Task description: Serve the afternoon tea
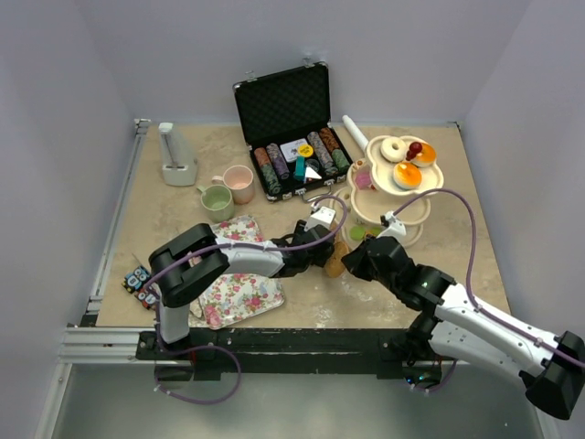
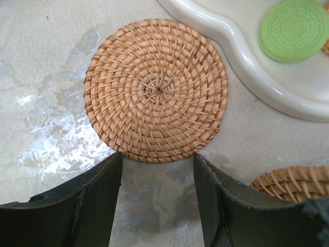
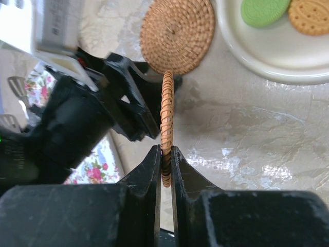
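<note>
2 coasters [image 2: 156,90] — 1 flat, 1 gripped (on edge) — 2 cups [image 1: 239,183]

- The upright coaster [image 3: 167,103] is hidden at its lower edge by the clamping fingers of the right gripper [image 3: 165,150].
- The stand [image 2: 242,52] is cut off by the top and right edges.
- The biscuit [image 3: 311,15] is cut off at the corner.
- The small things [image 1: 139,282] at the table's left edge are too small to be identified.
</note>
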Tool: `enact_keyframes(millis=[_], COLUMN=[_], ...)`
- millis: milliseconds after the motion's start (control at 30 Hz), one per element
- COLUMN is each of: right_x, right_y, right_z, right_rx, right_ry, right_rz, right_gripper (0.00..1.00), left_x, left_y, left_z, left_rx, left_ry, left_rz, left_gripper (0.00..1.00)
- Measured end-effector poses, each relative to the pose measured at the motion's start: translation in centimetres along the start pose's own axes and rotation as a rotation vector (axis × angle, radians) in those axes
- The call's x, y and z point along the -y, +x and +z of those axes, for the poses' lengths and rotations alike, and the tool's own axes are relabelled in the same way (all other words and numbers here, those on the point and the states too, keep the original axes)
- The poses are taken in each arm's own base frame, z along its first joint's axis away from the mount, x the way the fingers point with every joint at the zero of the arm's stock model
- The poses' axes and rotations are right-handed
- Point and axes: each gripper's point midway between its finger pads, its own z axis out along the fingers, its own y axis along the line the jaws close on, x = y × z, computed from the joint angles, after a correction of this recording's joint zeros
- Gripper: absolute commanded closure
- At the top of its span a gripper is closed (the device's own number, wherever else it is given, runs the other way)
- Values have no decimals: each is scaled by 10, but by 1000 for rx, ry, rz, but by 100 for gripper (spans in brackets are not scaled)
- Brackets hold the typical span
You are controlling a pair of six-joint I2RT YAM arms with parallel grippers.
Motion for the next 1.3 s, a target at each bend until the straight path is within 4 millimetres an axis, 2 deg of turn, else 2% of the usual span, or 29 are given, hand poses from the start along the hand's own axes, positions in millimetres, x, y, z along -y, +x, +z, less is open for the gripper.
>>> enact_keyframes(millis=[267,400,433,600,667,767,900,1033,1167,1300], right_x=[23,21,20,21,25,29,28,27,22,18], right_y=[23,25,25,27,30,34,33,31,31,34], right_z=[22,29,30,35,38,39,39,38,40,44], right_rx=[-45,-39,-37,-39,-51,-61,-58,-53,-52,-60], right_ry=[70,63,61,72,91,108,107,98,82,66], right_rz=[-16,-3,-2,-3,-14,-24,-24,-21,-19,-35], right_gripper=[100,96,93,51,41,34,30,30,28,23], left_x=[-23,-24,-24,-30,-34,-37,-41,-42,-45,-66], left_y=[-9,-9,-9,-8,-6,-3,-3,-21,-50,-83], left_z=[11,11,11,6,3,-4,-19,-41,-59,-77], left_rx=[8,14,15,0,-15,-44,-74,-55,-29,8], left_ry=[-41,-36,-34,-32,-32,-19,10,43,84,87], left_rz=[-40,-37,-35,-22,-11,18,62,82,49,14], left_gripper=[38,37,37,30,26,21,15,13,10,5])
